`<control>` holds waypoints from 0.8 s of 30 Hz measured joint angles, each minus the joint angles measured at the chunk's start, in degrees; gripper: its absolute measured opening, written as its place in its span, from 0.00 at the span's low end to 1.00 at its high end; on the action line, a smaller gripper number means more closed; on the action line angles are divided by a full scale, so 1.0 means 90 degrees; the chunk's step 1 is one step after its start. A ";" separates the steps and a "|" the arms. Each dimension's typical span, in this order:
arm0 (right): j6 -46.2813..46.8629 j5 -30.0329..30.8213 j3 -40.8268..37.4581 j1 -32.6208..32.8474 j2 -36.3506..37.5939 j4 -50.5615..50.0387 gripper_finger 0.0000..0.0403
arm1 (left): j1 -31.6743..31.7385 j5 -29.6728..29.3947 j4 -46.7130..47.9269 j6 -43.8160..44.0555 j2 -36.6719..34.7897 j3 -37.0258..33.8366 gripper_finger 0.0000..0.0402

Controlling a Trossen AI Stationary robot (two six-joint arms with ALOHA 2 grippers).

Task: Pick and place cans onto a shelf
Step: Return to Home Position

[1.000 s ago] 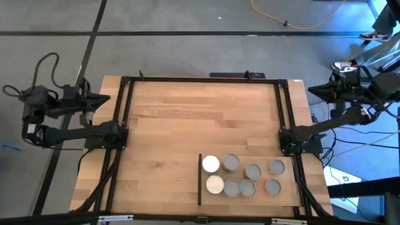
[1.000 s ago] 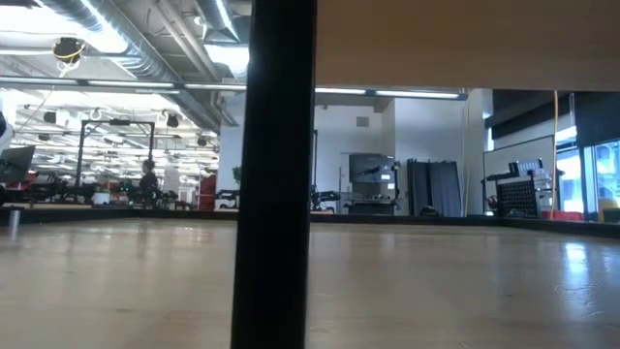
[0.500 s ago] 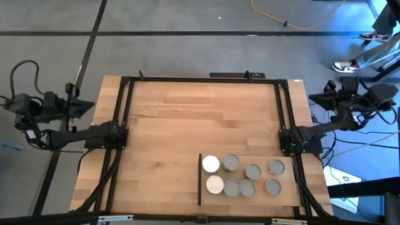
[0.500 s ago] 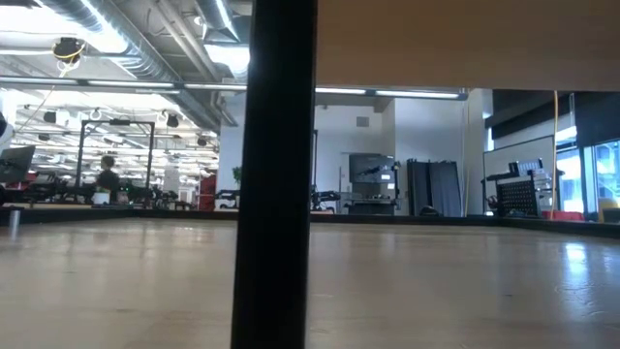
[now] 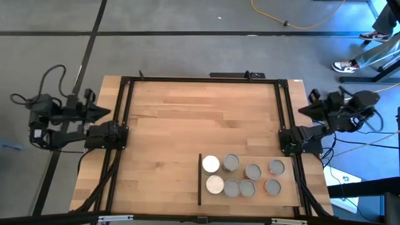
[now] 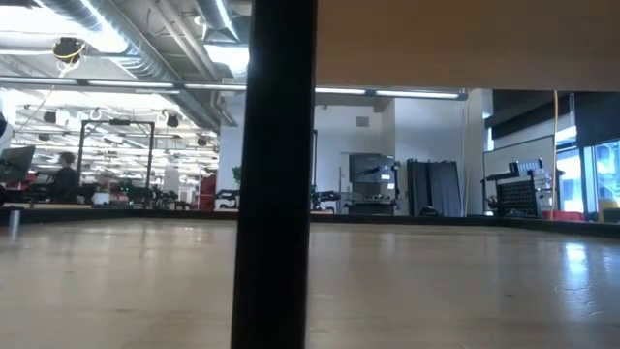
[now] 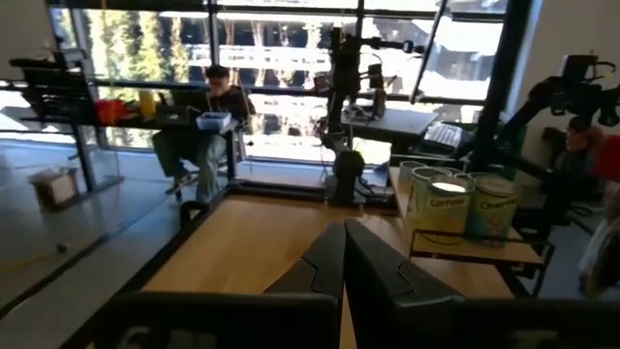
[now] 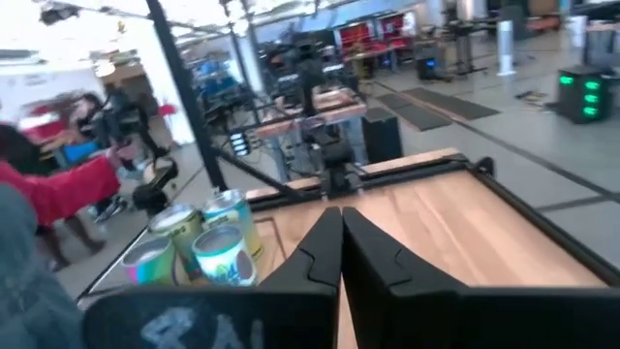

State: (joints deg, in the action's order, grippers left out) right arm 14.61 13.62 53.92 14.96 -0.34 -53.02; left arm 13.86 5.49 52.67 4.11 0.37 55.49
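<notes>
While the cans (image 5: 253,172) stay put, left claw (image 5: 107,113) and right claw (image 5: 301,111), both closed, have swung inward.

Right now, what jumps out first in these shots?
Eight cans stand bunched on the shelf, at the lower right of the table in the high view; two are white-topped. The left gripper and right gripper sit shut at the table's left and right edges, holding nothing.
</notes>
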 joint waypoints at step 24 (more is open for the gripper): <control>0.0024 -0.1319 -0.3824 0.0000 -0.0005 0.4600 0.02 | 0.0000 0.0696 -0.5822 0.0203 -0.0004 -0.4984 0.00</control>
State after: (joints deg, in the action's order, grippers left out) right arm 14.82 1.75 19.51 14.96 -0.38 -11.62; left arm 13.86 11.75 0.28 5.93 0.34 10.63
